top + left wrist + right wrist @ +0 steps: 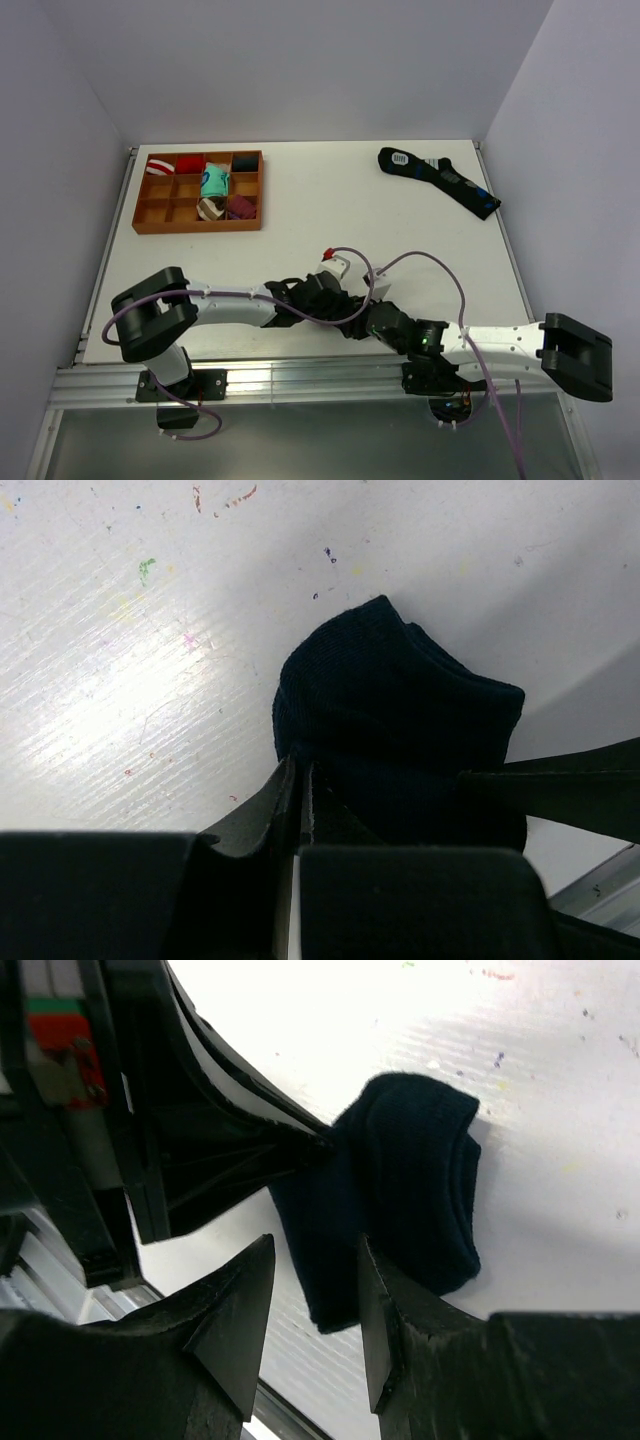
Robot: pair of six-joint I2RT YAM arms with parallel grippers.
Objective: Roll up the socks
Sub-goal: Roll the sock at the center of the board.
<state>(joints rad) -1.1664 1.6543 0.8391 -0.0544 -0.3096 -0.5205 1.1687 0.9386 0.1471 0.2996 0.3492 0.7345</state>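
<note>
The dark navy socks [400,705] lie bunched in a folded lump on the white table, near its front edge. My left gripper [300,780] is shut on the lump's near edge. In the right wrist view the socks [410,1180] are pinched at their left corner by the left fingers [250,1150]. My right gripper [315,1255] is open, its jaws standing on either side of the socks' loose lower flap. In the top view both grippers, left [335,290] and right [372,318], meet low at centre and hide the socks.
A brown divided tray [140,205] holding colourful sock bundles stands at the back left. A longer black sock [437,178] with blue patches and a white label lies at the back right. The table's metal front rail [300,375] is close to the grippers.
</note>
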